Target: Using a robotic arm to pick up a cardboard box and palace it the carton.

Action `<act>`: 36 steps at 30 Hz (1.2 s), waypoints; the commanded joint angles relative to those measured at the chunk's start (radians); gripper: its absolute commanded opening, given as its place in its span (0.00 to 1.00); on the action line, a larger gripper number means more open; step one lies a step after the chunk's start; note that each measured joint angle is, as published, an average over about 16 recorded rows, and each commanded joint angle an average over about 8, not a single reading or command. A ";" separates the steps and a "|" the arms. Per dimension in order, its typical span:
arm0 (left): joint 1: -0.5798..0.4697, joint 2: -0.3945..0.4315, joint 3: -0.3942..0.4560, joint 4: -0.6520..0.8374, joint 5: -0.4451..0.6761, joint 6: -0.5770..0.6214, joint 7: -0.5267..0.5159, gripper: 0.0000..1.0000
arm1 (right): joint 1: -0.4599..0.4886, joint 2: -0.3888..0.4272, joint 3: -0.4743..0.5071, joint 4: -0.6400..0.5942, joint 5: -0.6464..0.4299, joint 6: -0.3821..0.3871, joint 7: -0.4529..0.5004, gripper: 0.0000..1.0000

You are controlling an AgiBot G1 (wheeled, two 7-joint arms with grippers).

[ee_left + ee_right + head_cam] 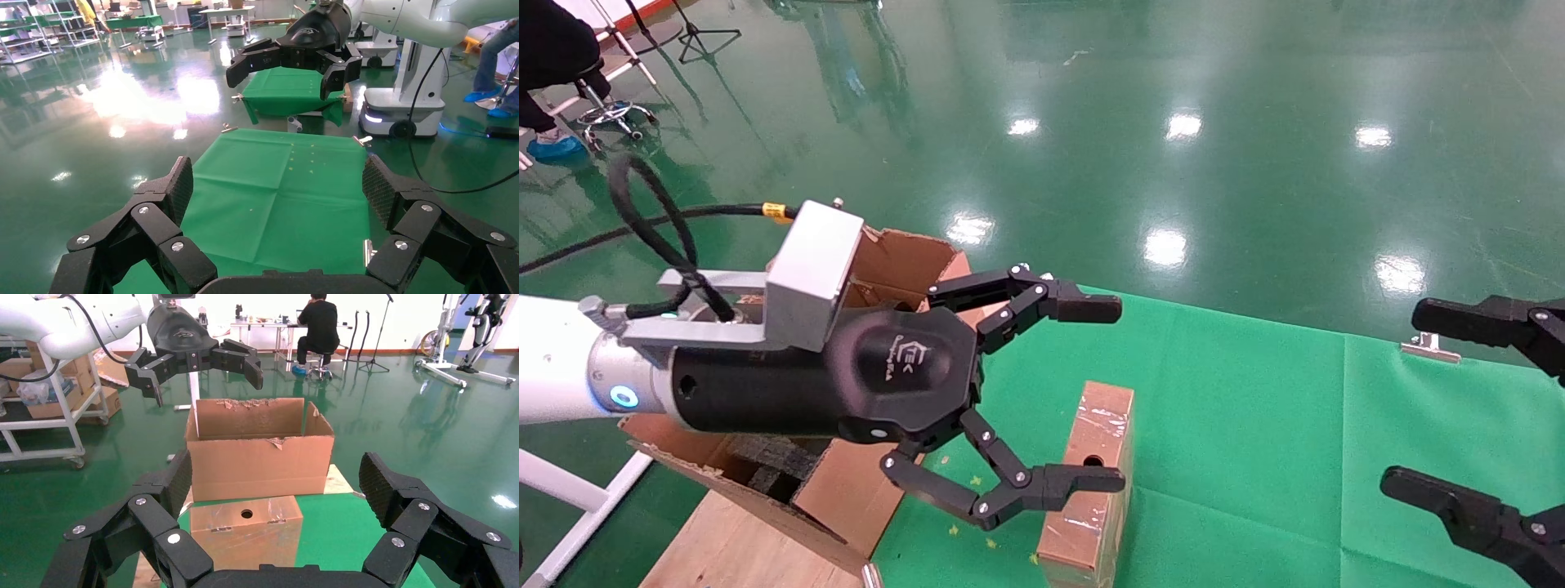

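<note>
Black linkage gripper (1111, 392) spread above glossy taped cardboard box (1091, 482).

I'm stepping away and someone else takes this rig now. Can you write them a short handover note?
Left tool: open, empty, raised above the green cloth beside the cardboard box.
Right tool: open, empty, at the cloth's right side.
The cardboard box lies on the cloth, hole showing, not gripped.
The carton stands open at the cloth's left edge, behind the left arm.
Done: nothing picked up yet.
Left: grasp the box, lift it, place it in the carton.
</note>
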 commanded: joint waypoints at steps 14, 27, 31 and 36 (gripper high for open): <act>0.000 0.000 0.000 0.000 0.000 0.000 0.000 1.00 | 0.000 0.000 0.000 0.000 0.000 0.000 0.000 1.00; -0.043 -0.048 0.047 -0.047 0.159 -0.037 -0.051 1.00 | 0.000 0.000 0.000 0.000 0.000 0.000 0.000 0.00; -0.079 -0.056 0.075 -0.056 0.237 -0.051 -0.095 1.00 | 0.000 0.000 0.000 0.000 0.000 0.000 0.000 0.00; -0.106 -0.054 0.090 -0.058 0.276 -0.056 -0.120 1.00 | 0.000 0.000 0.000 0.000 0.000 0.000 0.000 0.00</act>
